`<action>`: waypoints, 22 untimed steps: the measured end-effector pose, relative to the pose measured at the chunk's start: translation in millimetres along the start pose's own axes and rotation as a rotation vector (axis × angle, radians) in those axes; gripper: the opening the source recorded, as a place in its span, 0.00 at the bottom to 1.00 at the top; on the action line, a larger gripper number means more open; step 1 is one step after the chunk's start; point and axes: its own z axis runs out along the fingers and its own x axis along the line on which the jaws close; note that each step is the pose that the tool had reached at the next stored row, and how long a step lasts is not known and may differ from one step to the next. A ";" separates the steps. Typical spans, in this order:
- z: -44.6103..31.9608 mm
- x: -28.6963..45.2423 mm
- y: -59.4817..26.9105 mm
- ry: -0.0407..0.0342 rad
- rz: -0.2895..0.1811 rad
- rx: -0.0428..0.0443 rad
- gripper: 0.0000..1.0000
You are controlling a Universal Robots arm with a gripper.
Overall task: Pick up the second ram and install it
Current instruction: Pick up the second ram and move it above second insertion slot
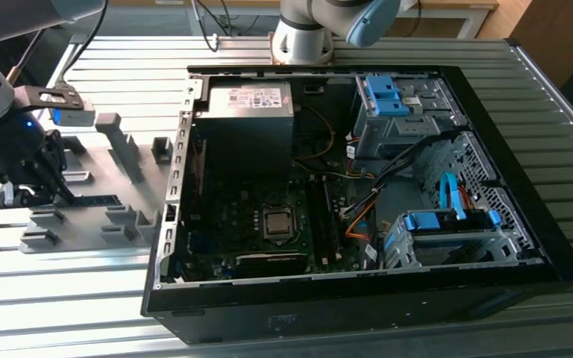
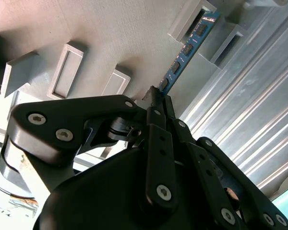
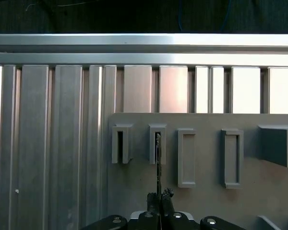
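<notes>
— What is the gripper (image 2: pixel 157 98) doing?
— In the second wrist view I'm seeing it clenching the near end of the ram (image 2: pixel 185 50).
— Where is the ram?
— It's held in the gripper just above the holder (image 2: pixel 86 28). Farther off, on the exterior view's right, the open case (image 1: pixel 366 306) is lying on the table (image 1: pixel 57 313).

Holder: grey plastic slotted fixture plate (image 1: pixel 117 160), directly under the gripper (image 1: pixel 38 190).
Table: ribbed aluminium slatted top (image 1: pixel 57 298), beneath the holder.
Case: open black computer tower on its side (image 1: pixel 366 287), well apart from the gripper.
Clips: chunky light-blue plastic drive-bay pieces (image 1: pixel 386 93), inside the case.
</notes>
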 end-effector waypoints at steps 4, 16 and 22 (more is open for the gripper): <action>-1.0 0.0 0.0 -0.0001 0.000 0.0001 0.14; -5.0 0.1 -0.1 0.0000 0.000 0.0000 0.14; -6.8 0.2 -0.1 0.0000 0.000 0.0000 0.14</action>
